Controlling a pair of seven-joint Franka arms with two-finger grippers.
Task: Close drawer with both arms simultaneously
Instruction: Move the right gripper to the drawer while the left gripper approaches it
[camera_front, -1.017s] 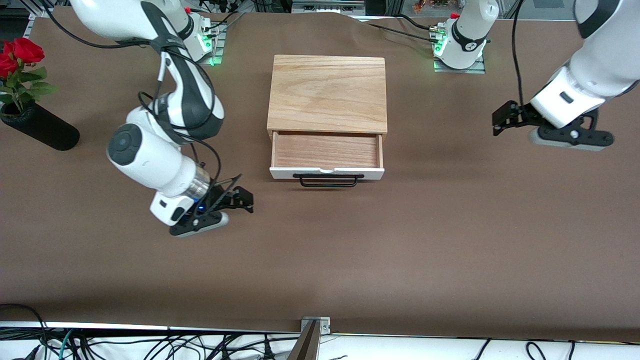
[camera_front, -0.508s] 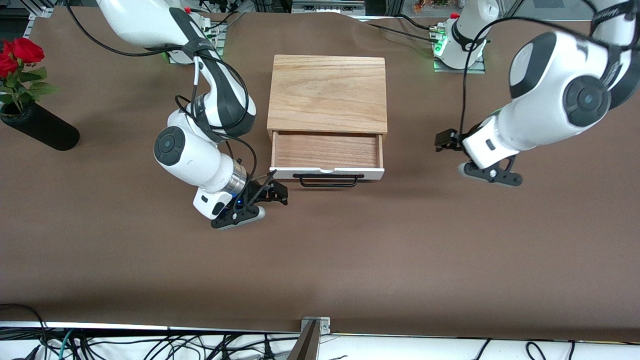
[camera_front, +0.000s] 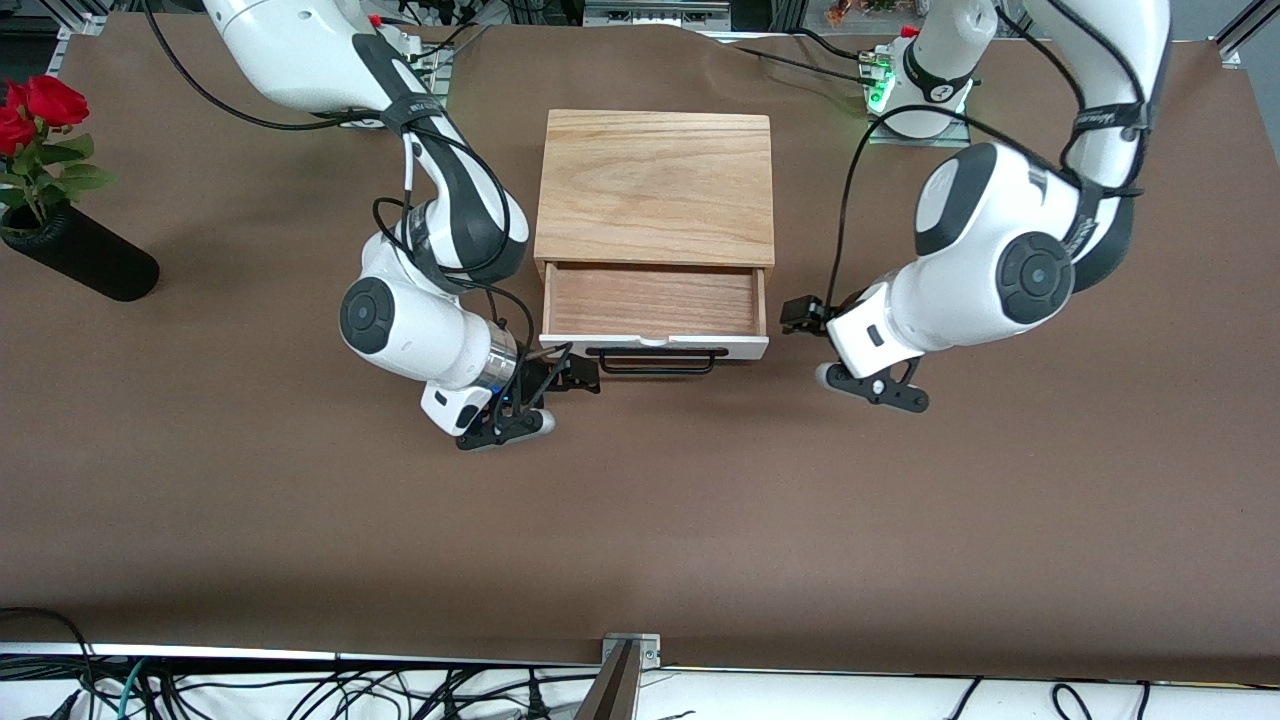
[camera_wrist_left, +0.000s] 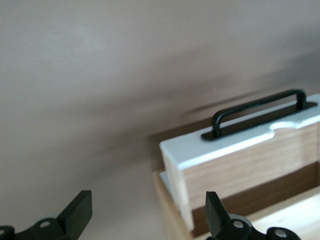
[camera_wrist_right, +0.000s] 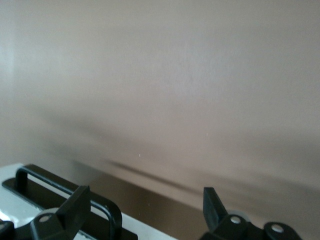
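The drawer (camera_front: 655, 300) stands pulled out of the light oak box (camera_front: 655, 185), its wooden tray bare. Its white front panel (camera_front: 745, 347) carries a thin black handle (camera_front: 657, 360). My right gripper (camera_front: 583, 377) hangs open, low by the panel's corner at the right arm's end. My left gripper (camera_front: 797, 315) is open beside the drawer's corner at the left arm's end. In the left wrist view the panel (camera_wrist_left: 240, 140) and handle (camera_wrist_left: 260, 112) show past the left gripper (camera_wrist_left: 148, 200). The right gripper (camera_wrist_right: 145, 197) shows the handle (camera_wrist_right: 65, 192) by one finger (camera_wrist_right: 75, 207).
A black vase (camera_front: 85, 262) with red roses (camera_front: 35, 105) lies at the right arm's end of the brown table (camera_front: 640, 520). Cables hang from both arms. The table's front edge (camera_front: 630, 650) has a small bracket.
Both arms have swung in from the table's ends toward the drawer's front corners and dropped lower. The drawer has not moved.
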